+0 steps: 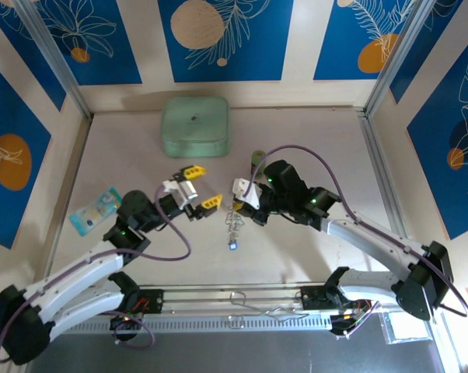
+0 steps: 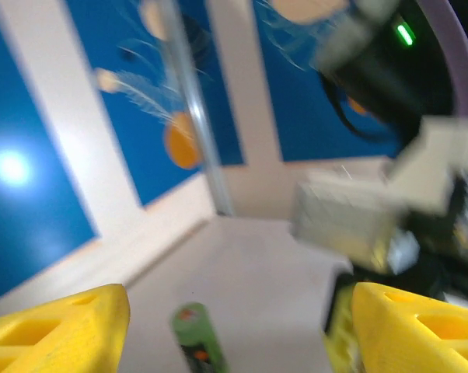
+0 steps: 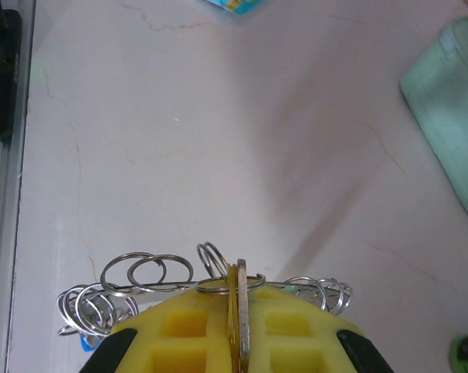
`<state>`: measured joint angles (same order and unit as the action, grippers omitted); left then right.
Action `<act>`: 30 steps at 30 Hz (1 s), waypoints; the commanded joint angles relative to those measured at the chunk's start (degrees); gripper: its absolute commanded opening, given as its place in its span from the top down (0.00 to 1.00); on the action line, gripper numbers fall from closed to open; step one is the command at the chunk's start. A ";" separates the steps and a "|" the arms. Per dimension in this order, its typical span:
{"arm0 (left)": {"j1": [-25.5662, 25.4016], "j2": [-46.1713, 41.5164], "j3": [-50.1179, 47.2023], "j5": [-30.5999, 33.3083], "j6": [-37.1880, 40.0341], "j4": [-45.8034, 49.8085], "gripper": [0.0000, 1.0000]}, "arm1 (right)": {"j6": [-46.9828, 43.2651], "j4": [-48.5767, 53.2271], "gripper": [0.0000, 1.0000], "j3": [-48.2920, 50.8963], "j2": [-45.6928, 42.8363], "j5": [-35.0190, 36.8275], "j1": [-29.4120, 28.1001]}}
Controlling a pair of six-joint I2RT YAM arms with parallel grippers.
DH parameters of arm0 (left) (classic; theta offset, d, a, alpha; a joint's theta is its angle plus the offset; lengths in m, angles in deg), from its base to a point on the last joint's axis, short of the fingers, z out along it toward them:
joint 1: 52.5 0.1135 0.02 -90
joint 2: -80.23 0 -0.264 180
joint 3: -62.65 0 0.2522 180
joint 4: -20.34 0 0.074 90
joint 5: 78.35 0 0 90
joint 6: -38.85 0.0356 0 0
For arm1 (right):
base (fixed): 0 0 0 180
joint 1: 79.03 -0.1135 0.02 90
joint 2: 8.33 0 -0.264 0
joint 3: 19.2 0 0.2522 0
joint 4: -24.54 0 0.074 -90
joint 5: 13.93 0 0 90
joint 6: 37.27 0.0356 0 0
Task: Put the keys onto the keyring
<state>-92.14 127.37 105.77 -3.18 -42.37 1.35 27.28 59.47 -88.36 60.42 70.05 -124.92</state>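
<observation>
box (image 1: 195,126) rear centre | keyring (image 1: 232,224) before box | packet (image 1: 94,210) well left of keyring

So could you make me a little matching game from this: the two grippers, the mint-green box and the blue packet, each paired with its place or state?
Things:
1. left gripper
2. right gripper
3. mint-green box
4. blue packet

Place or state:
A. far back, in the middle
B. shut on the keyring
C. open
D. far left side

Pairs: 1-C, 2-B, 3-A, 4-D

Silvery looped keyring (image 1: 232,223), pinched in right end effector (image 3: 238,299), blue-headed key (image 1: 232,245) at its end
</observation>
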 commanded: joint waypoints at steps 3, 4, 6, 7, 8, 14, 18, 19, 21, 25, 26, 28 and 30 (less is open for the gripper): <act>1.17 -7.38 -5.41 26.09 -5.32 -1.55 0.22 | 5.72 -19.48 1.00 -5.02 9.28 -6.68 -4.94; 1.60 -8.22 -6.08 29.89 -5.93 -0.96 0.21 | 5.80 -21.53 1.00 -6.61 11.77 -6.85 -6.06; 2.64 -9.99 -6.89 36.53 -7.20 1.29 0.20 | 6.11 -24.89 1.00 -10.82 17.62 -6.19 -7.17; 3.12 -10.57 -7.07 38.33 -7.51 2.27 0.20 | 5.96 -25.68 1.00 -12.24 19.74 -6.09 -7.39; 3.62 -11.25 -7.43 40.35 -7.84 3.23 0.20 | 6.15 -27.05 1.00 -13.41 21.90 -5.76 -7.45; 5.93 -12.65 -8.21 43.49 -11.54 8.39 0.20 | 1.87 -23.92 1.00 -10.26 25.45 -1.27 -7.66; 6.39 -9.91 -8.97 43.23 -12.94 7.33 0.19 | -2.55 -16.05 1.00 -3.76 22.90 5.51 -7.49; 6.52 -9.06 -9.02 43.02 -13.04 6.99 0.19 | -3.70 -14.00 1.00 -2.49 22.26 6.64 -7.42; 6.89 -6.99 -8.89 42.96 -13.60 5.94 0.19 | -5.90 -9.22 0.98 -0.04 21.20 9.40 -7.24; 7.68 -2.83 -8.21 43.48 -14.12 5.01 0.18 | -8.00 -2.67 0.95 2.51 19.53 13.09 -6.60; 7.82 -1.84 -8.03 43.40 -14.14 4.96 0.18 | -8.46 -1.35 0.93 2.88 19.17 14.12 -6.49; 8.15 -0.47 -7.58 43.35 -13.82 4.90 0.18 | -10.03 2.12 0.89 3.25 19.05 16.85 -6.47; 8.48 0.69 -7.18 43.33 -13.20 5.37 0.17 | -11.37 6.43 0.88 3.33 19.53 19.38 -6.25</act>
<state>-84.47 127.28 97.53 38.99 -55.38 8.03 19.44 58.27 -85.43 81.60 84.52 -131.60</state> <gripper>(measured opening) 0.825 0.121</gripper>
